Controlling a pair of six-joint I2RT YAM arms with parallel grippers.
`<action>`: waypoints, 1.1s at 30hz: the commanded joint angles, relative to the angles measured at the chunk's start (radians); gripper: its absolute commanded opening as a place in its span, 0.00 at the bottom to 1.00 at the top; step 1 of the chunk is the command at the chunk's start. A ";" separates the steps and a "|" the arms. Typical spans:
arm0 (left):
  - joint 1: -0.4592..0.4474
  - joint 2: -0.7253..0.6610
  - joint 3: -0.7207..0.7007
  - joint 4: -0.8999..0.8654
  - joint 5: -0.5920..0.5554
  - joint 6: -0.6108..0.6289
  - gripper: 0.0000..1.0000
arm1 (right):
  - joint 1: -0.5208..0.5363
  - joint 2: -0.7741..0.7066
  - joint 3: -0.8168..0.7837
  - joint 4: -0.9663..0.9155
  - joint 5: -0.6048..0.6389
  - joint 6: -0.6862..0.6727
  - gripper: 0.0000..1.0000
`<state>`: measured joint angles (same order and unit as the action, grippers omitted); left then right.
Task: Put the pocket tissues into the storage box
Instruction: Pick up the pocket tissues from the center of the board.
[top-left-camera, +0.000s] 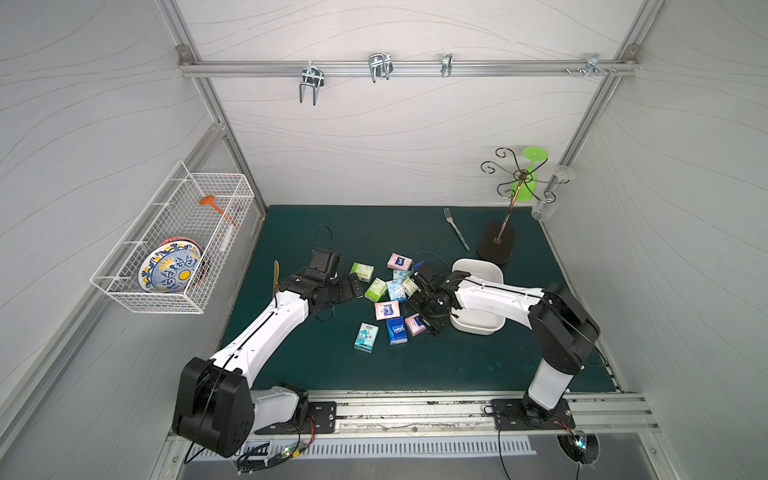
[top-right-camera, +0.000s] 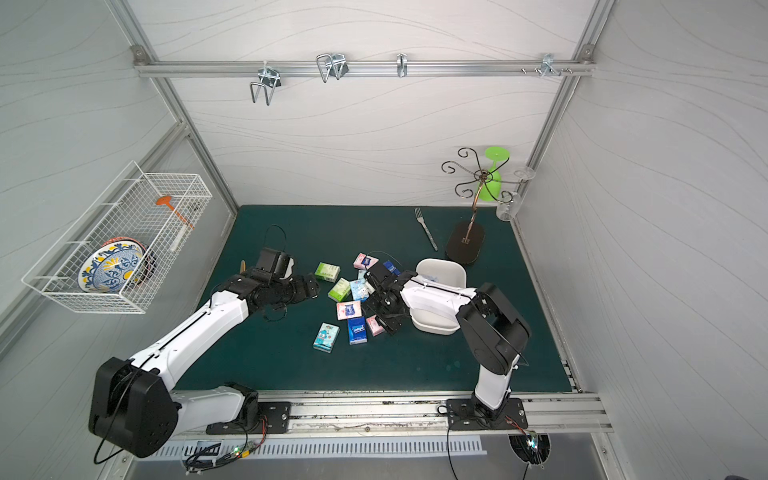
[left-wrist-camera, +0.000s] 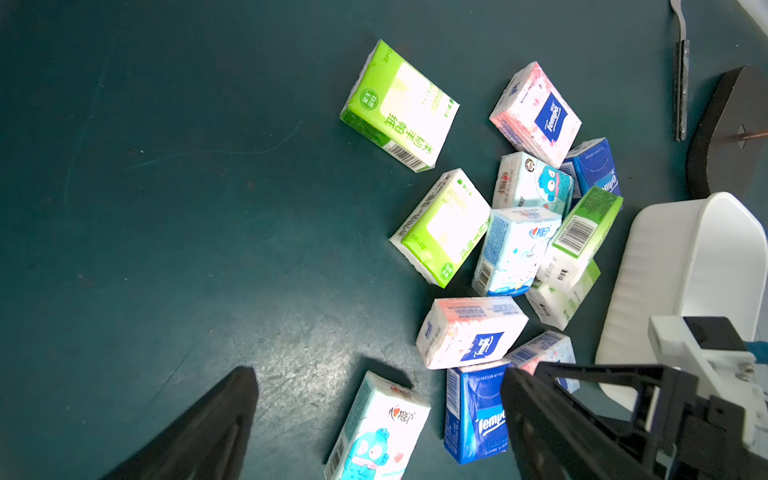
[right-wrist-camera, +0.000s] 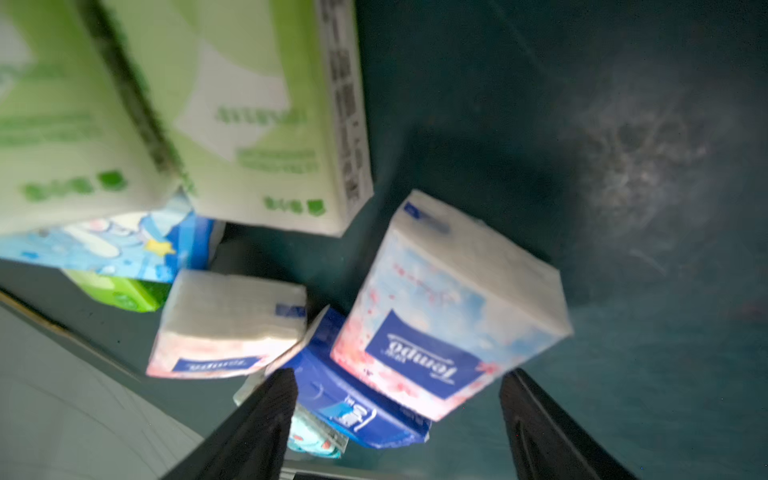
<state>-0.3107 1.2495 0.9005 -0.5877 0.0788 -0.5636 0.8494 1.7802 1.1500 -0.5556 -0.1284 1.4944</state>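
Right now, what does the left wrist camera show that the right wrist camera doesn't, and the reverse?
Left wrist only: the storage box, the fork and the stand's dark base. Right wrist only: the gap between the right gripper's open fingers, with a pink packet in it. Both: the green mat and the heap of pocket tissues, green, pink and dark blue among them.

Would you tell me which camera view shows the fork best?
Both top views: the fork lies whole and unobstructed. The left wrist view cuts it off at the frame edge; the right wrist view misses it.
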 joint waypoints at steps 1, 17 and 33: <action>-0.003 -0.022 0.001 -0.002 -0.020 0.017 0.96 | -0.003 0.049 0.024 -0.060 0.019 0.045 0.83; -0.003 -0.025 -0.011 -0.007 -0.030 0.021 0.96 | 0.019 0.085 0.056 -0.080 0.079 0.043 0.65; -0.002 -0.011 0.001 -0.016 -0.028 0.024 0.96 | 0.023 -0.195 -0.021 -0.128 0.175 -0.296 0.44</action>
<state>-0.3107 1.2396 0.8883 -0.5957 0.0597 -0.5529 0.8646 1.6501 1.1477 -0.6266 0.0147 1.3357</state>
